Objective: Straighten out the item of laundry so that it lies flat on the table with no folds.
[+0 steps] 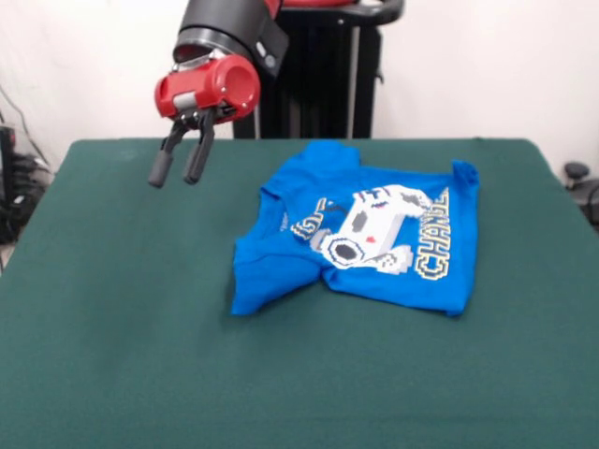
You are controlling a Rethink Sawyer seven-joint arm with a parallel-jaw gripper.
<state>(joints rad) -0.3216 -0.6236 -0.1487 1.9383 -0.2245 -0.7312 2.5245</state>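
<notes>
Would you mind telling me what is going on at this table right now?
A robot arm is working on flattening a blue T-shirt on the green table. The shirt lies crumpled, with folds across its print. The claw hangs in the air beside the shirt, apart from it, holding nothing, its fingers spread wide open. The shirt is not yet flat.

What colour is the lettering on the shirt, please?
Yellow-outlined pixel lettering on the blue shirt, front view.
</notes>
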